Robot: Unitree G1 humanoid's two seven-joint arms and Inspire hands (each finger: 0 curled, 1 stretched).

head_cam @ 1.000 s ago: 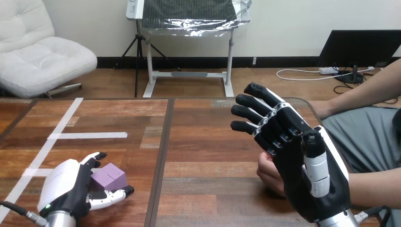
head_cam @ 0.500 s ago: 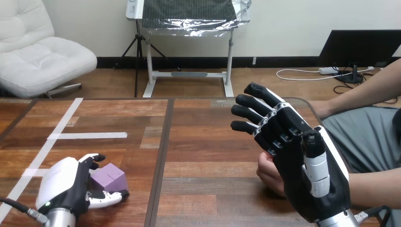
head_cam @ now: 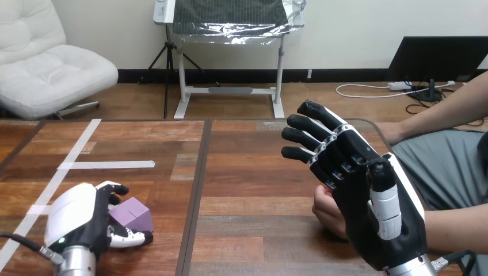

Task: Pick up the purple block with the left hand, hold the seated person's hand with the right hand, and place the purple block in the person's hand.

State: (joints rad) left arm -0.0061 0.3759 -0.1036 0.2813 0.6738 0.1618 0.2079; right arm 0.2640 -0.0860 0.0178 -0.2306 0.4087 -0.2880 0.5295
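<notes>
Right now we are at the first step, the pick-up. Our left hand [head_cam: 77, 221] lies low on the table [head_cam: 247, 172] with the purple block [head_cam: 131, 213] tucked against its palm side. The fingers are still short of the block's far edge and the thumb wraps along its near edge, so we read the hand as still closing on the block. The block looks to be resting on the wood, not lifted. Our right hand [head_cam: 368, 213] stands raised with its fingers straight and spread, holding nothing. The person's hand [head_cam: 328, 211] sits just beside its palm, partly hidden behind it. We cannot tell whether the two touch, and no finger wraps round it, so the holding step is not yet done. In our judgement the next move calls for a firm squeeze before the block leaves the table, since the thumb sits low on it and it could tip out. Then comes a lift and a carry across toward the right hand. That hand needs to curl round the person's hand, steadying it palm up for the block.
</notes>
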